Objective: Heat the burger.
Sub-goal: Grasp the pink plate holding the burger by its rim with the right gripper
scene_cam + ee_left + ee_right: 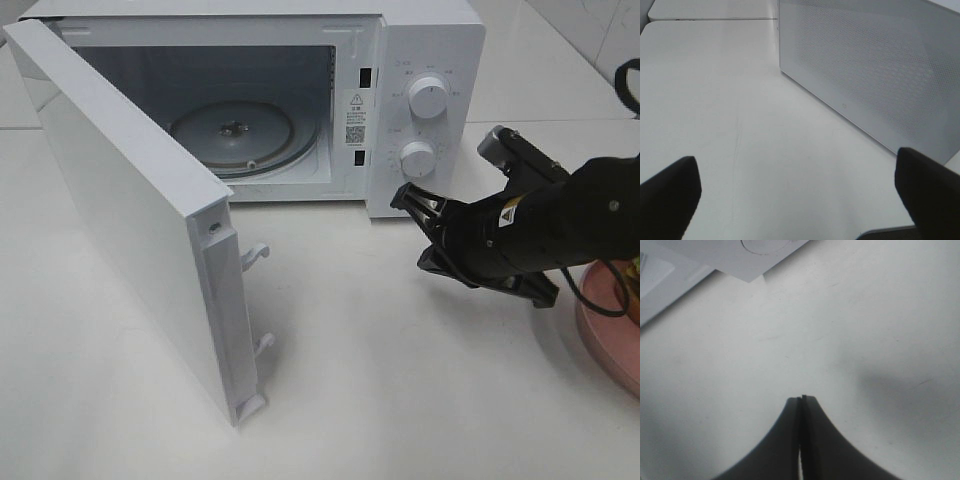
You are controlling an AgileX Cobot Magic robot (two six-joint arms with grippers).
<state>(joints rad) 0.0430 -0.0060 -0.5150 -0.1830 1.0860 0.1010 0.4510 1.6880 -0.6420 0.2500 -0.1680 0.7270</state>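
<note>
At the bench's point(350, 400) far edge, one microwave point(425, 45) stands with its door point(120, 200) open.
Inside lies one glass turntable point(232, 130). By the right edge, one pink plate point(608, 330) carries the burger point(628, 268), mostly hidden behind the arm. The right hand point(403, 197) is pinched together, empty; the left hand point(800, 200) is spread wide apart.

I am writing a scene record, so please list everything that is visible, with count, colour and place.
microwave: one, white, back of table, door open leftward
turntable: one, glass, inside microwave
knobs: two, white, microwave's right panel
plate: one, pink, right edge, partly hidden
burger: one, yellow-green sliver showing, on plate
table: one, white, under everything
right gripper: one, black, shut, empty, near lower knob
left gripper: one, black, open, empty, near door's outer side
</note>
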